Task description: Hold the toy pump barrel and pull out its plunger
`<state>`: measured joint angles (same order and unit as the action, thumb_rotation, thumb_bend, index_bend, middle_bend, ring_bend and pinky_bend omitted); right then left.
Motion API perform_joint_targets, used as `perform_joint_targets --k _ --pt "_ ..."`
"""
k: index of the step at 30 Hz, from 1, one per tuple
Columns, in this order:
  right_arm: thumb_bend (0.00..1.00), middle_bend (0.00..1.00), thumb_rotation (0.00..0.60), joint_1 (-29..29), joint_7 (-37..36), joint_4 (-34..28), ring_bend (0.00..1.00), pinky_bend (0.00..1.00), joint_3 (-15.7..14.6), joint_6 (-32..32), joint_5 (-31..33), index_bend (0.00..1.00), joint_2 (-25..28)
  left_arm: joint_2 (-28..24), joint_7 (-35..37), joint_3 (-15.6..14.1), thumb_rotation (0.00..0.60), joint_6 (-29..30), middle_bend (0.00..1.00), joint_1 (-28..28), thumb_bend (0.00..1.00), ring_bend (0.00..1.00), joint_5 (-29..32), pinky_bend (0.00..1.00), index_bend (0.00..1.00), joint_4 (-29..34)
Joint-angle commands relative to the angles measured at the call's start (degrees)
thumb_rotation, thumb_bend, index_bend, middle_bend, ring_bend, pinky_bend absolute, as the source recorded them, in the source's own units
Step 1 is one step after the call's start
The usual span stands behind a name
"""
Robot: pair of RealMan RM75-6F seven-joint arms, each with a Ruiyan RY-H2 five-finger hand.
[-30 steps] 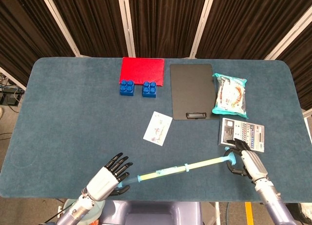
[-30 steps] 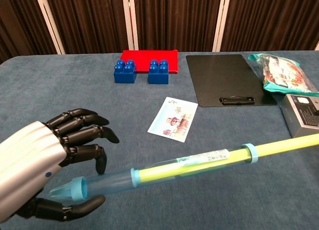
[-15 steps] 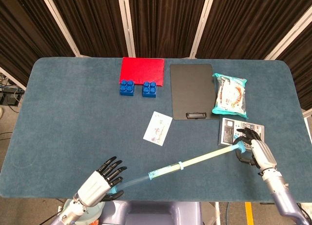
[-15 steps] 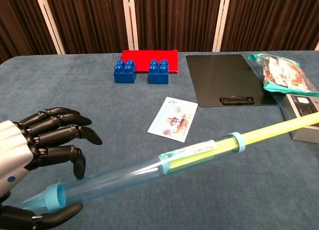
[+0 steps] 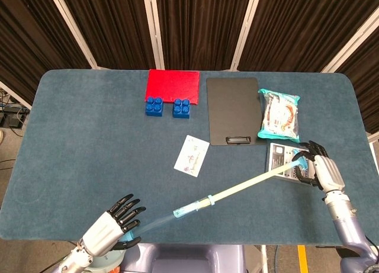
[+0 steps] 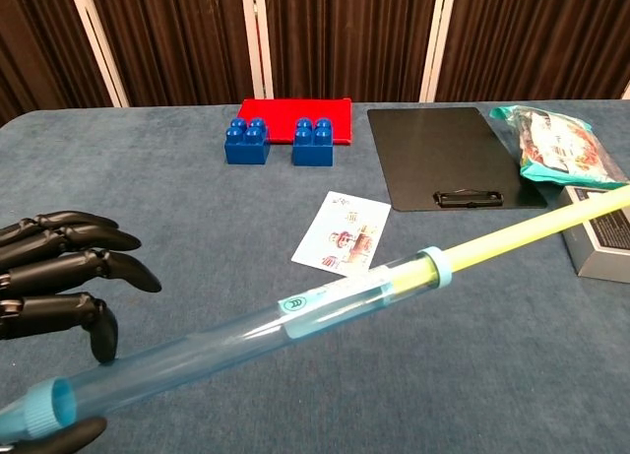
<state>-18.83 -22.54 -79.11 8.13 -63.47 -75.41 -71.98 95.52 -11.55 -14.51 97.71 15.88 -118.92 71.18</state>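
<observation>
The toy pump is held slanted above the front of the table. Its clear blue barrel (image 5: 190, 208) (image 6: 246, 331) points toward the lower left. My left hand (image 5: 112, 228) (image 6: 54, 277) holds the barrel's capped end between thumb and fingers. The yellow plunger rod (image 5: 254, 181) (image 6: 532, 227) sticks far out of the barrel toward the right. My right hand (image 5: 321, 170) grips the blue plunger handle (image 5: 299, 162) above a grey box; the chest view does not show this hand.
A grey box (image 5: 279, 159) lies under the plunger's far end. A picture card (image 5: 192, 156) sits mid-table. Behind it lie a black clipboard (image 5: 233, 110), a snack bag (image 5: 280, 115), a red board (image 5: 173, 85) and two blue bricks (image 5: 154, 105) (image 5: 181, 108).
My hands have moved apart: the left drew the barrel toward the lower left, the right carried the handle up and right. More yellow rod shows outside the barrel.
</observation>
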Motion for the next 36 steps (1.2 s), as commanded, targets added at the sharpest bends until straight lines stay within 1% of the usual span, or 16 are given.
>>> perform_joint_targets --k 1,10,13,16,19,22,23,25,27,28,30,32,33,36 --pt "0.5 0.18 0.6 -0.3 0.7 0.1 0.0 0.0 0.5 0.0 0.4 0.8 0.0 -0.4 0.6 -0.1 0.6 0.5 0.26 -0.5 0.52 0.16 -0.2 0.15 0.69 -0.6" --pt "0.5 0.18 0.6 -1.0 1.9 0.6 0.0 0.0 2.0 1.1 2.5 0.8 0.1 -1.2 2.0 -0.2 0.6 1.4 0.27 -1.3 0.52 0.16 -1.0 0.15 0.69 -1.6" --pt "0.5 0.18 0.6 -1.0 2.0 0.3 0.0 0.0 2.0 1.2 2.8 0.8 0.2 -1.0 1.2 0.6 0.6 1.7 0.27 -1.2 0.52 0.17 -1.6 0.15 0.69 -1.9" --pt "0.5 0.18 0.6 -0.8 2.2 0.0 0.0 0.0 1.9 1.0 2.6 0.8 0.2 -0.5 1.4 1.7 0.6 0.6 0.27 -0.6 0.51 0.17 -1.2 0.15 0.69 -2.2" --pt "0.5 0.18 0.6 -0.8 2.4 0.0 0.0 0.0 1.9 1.1 2.7 0.8 0.0 0.2 1.5 3.2 0.6 -1.3 0.27 0.2 0.49 0.17 0.2 0.15 0.65 -3.0" --pt "0.5 0.17 0.6 -1.0 3.2 0.4 0.0 0.0 2.0 1.7 3.4 0.76 -0.3 0.9 2.3 4.7 0.6 -2.4 0.26 1.1 0.43 0.17 1.4 0.15 0.57 -4.1" --pt "0.49 0.15 0.6 -1.1 3.6 0.6 0.0 0.0 2.1 1.9 3.7 0.73 -0.5 1.0 2.7 5.0 0.6 -2.5 0.25 1.3 0.39 0.17 1.7 0.15 0.51 -4.4" --pt "0.48 0.11 0.6 -1.4 4.3 1.0 0.0 0.0 2.3 2.4 4.5 0.6 -0.7 1.4 3.3 5.7 0.6 -2.8 0.25 1.7 0.35 0.17 2.3 0.15 0.42 -5.1" --pt "0.46 0.05 0.6 -1.6 5.4 1.7 0.0 0.0 2.6 2.9 5.5 0.41 -1.1 1.7 3.9 6.6 0.6 -3.3 0.24 2.1 0.33 0.17 3.2 0.15 0.36 -5.9" --pt "0.43 0.02 0.6 -1.8 6.3 2.1 0.0 0.0 2.7 3.3 6.1 0.29 -1.3 1.9 4.2 7.1 0.6 -3.4 0.24 2.4 0.32 0.17 3.6 0.15 0.33 -6.5" --pt "0.36 0.0 0.6 -2.1 8.4 2.9 0.0 0.0 2.8 3.7 7.0 0.11 -1.7 2.3 4.8 8.2 0.6 -3.6 0.24 2.8 0.31 0.17 4.8 0.15 0.29 -7.8" --pt "0.26 0.0 0.6 -2.3 10.3 3.3 0.0 0.0 2.6 3.9 7.6 0.02 -1.9 2.5 5.1 9.3 0.6 -3.5 0.23 3.0 0.29 0.17 5.8 0.15 0.26 -9.1" --pt "0.2 0.0 0.6 -2.3 11.5 3.3 0.0 0.0 2.4 4.3 8.1 0.0 -1.7 2.7 5.1 9.9 0.6 -3.4 0.23 3.0 0.26 0.17 6.5 0.15 0.24 -9.7" --pt "0.05 0.0 0.6 -2.1 16.5 1.9 0.0 0.0 1.5 4.9 9.5 0.0 -0.4 2.8 4.9 12.1 0.6 -4.4 0.21 2.6 0.2 0.17 10.3 0.15 0.21 -10.0"
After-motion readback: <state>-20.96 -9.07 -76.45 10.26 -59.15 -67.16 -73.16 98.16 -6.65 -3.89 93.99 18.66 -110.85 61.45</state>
